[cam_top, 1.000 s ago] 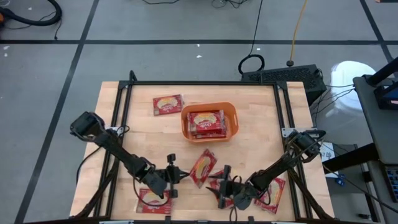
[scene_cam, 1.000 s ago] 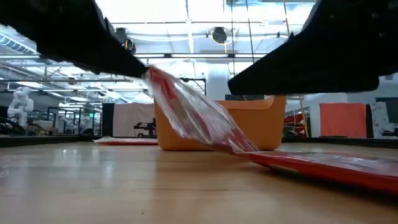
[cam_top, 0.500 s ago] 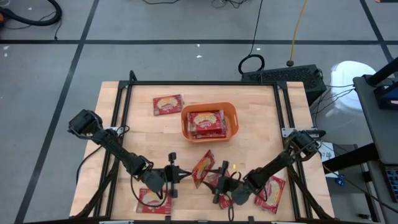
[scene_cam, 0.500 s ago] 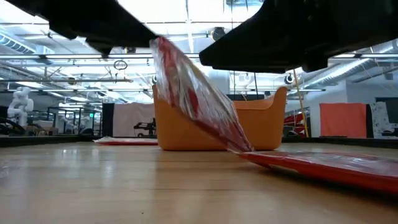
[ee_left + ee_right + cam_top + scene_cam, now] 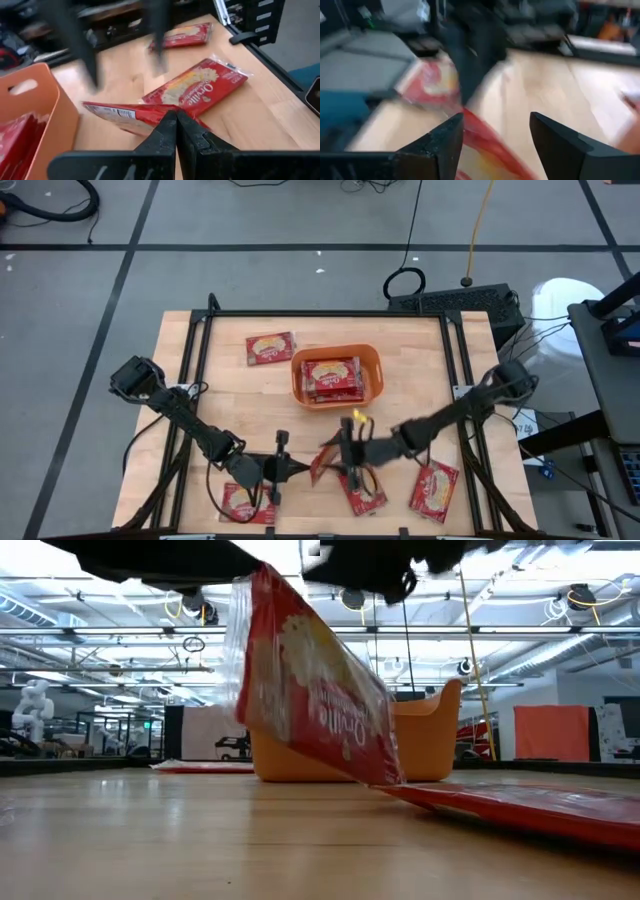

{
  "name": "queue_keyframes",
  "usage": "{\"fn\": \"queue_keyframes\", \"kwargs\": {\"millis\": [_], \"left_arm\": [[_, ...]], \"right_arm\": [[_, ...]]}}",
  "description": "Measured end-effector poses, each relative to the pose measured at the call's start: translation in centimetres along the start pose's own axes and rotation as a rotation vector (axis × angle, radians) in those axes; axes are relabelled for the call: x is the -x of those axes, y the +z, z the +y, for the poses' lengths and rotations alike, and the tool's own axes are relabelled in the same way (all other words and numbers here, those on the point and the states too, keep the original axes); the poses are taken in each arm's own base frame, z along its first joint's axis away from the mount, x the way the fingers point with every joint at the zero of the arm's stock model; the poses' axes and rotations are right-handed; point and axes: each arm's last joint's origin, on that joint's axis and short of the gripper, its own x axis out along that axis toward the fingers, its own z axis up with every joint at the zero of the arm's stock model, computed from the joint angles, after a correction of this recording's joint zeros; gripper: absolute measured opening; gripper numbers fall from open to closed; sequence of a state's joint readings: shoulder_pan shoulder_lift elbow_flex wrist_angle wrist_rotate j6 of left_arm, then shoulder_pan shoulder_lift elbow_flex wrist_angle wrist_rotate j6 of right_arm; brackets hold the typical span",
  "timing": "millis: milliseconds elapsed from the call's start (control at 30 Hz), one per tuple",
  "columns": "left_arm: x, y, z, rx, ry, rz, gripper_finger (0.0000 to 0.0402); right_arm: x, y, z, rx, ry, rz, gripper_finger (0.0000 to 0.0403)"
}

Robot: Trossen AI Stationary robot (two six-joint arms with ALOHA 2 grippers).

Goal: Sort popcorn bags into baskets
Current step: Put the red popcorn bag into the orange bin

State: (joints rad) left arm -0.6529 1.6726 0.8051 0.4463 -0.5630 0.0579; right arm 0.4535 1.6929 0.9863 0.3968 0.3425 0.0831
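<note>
While tilted off the table, a popcorn bag hangs pinched in the left gripper.

A light wooden table edged by a black frame stands on a grey floor crossed by dark lines. Black cables and a yellow cord lie beyond the far edge. In the low view, the room behind shows ceiling strip lights, an orange panel and a white humanoid figure.
</note>
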Motion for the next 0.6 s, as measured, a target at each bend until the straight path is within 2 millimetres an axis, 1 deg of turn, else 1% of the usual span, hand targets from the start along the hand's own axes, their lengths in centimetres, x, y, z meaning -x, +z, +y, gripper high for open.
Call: {"fn": "queue_keyframes", "kwargs": {"millis": [100,200,267,333,400,467,600], "left_arm": [[0.0,0.0,-0.1,-0.025,-0.018,-0.002,0.0001],[0.0,0.0,0.0,-0.036,-0.015,-0.002,0.0001],[-0.1,0.0,0.2,-0.035,-0.011,-0.001,0.0001],[-0.2,-0.1,0.3,-0.023,-0.006,0.007,0.0001],[-0.3,-0.3,0.5,0.022,-0.001,0.031,0.0001],[-0.3,-0.9,0.6,0.064,0.003,0.083,0.0005],[-0.1,-2.3,0.5,0.108,0.009,0.217,0.0023]], "right_arm": [[0.4,0.1,-2.0,0.013,0.008,0.086,0.0208],[0.4,0.0,-3.6,-0.049,0.124,0.145,0.0204],[0.1,-0.5,-4.4,-0.071,0.132,0.194,0.0204],[-0.3,-1.0,-4.7,-0.064,0.130,0.213,0.0204],[-0.4,-1.1,-4.4,-0.080,0.133,0.215,0.0203],[-0.2,-1.1,-3.5,-0.088,0.143,0.208,0.0203],[0.3,-1.8,-0.3,-0.031,0.067,0.210,0.0203]]}}
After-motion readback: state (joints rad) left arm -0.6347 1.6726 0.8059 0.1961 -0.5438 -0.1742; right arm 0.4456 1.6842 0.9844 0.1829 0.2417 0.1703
